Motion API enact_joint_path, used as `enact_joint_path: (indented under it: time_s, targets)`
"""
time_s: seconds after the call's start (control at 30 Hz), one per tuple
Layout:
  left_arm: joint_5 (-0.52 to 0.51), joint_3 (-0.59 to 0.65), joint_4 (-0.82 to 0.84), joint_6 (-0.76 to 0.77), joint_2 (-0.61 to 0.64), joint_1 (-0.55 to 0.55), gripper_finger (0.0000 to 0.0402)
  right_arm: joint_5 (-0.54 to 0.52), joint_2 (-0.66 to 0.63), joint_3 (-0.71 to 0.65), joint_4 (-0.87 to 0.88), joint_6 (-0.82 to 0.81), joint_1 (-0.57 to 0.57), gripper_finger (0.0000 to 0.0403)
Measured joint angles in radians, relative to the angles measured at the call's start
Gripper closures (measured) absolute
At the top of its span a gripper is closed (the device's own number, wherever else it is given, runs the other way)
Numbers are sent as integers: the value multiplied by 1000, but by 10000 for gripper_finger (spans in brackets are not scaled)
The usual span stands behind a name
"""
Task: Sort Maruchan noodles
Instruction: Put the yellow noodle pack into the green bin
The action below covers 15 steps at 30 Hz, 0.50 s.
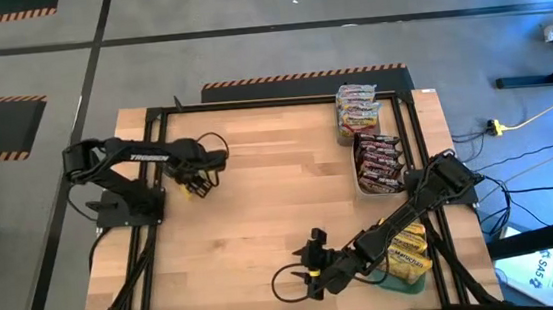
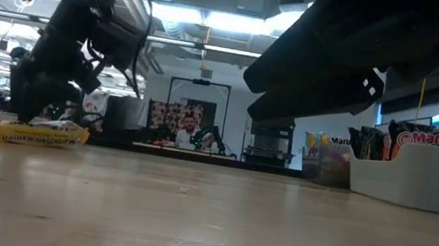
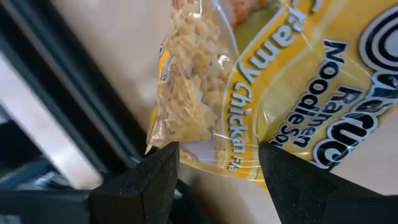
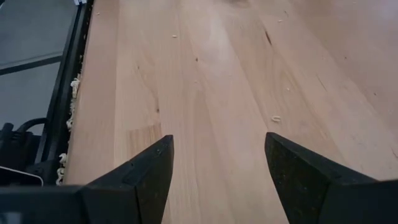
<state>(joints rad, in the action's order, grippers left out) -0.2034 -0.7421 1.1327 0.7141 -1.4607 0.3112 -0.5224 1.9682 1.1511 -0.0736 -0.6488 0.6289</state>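
A yellow Maruchan noodles packet (image 1: 196, 189) lies flat on the wooden table near its left side; it also shows in the low view (image 2: 39, 134) and fills the left wrist view (image 3: 280, 93). My left gripper (image 3: 217, 168) points steeply down over it, open, one finger on each side of the packet's end. My right gripper (image 4: 217, 162) hangs open over bare wood near the table's front middle (image 1: 311, 267), holding nothing. More packets stand sorted at the right: silvery-pink ones (image 1: 358, 111), dark brown-red ones (image 1: 377, 161) and yellow ones (image 1: 407, 247). My left gripper stands open right at the yellow packet's crimped end (image 3: 217, 152), coming from above. Whether its fingertips touch the wrapper, I cannot tell. The packet lies flat on the table.
A white tray (image 2: 416, 179) along the right edge holds the upright packets. A teal bin holds the yellow stack at the front right. A black frame (image 1: 153, 121) runs around the table top. Noodle crumbs lie by the frame (image 4: 68, 124). Bare wood spans the middle (image 1: 270, 196).
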Motion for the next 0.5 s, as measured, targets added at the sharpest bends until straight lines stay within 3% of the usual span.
enact_joint_path:
  time_s: [0.2, 0.5]
  targets:
    - [181, -43, -34, 104, 2, -149, 179, 0, 0, 0, -2, 0, 0, 166]
    - [265, -170, -293, 114, 1, -364, 179, -2, 0, 0, -7, 0, 0, 166]
